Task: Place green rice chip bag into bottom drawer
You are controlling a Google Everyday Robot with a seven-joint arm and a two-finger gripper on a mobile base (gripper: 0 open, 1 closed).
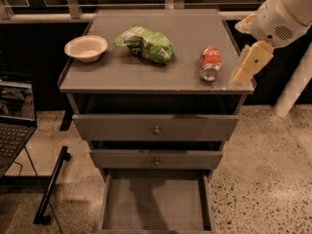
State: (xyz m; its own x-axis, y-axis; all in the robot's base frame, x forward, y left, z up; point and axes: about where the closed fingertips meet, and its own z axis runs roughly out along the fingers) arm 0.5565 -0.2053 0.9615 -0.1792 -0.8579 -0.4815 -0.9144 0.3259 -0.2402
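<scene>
The green rice chip bag (147, 44) lies crumpled on the grey cabinet top (161, 77), between the white bowl and the red soda can. The bottom drawer (155, 204) is pulled out and open at the cabinet's foot, with nothing showing on its flat floor. My gripper (249, 64) hangs from the white arm (282, 11) at the cabinet's right edge, just right of the soda can and well right of the bag. It holds nothing that I can see.
A white bowl (86, 48) sits at the top's left. A red soda can (210, 63) lies on its side at the right. Two upper drawers with round knobs (156, 129) are closed. A laptop (14, 116) stands at the left, with a black bar (51, 186) on the floor.
</scene>
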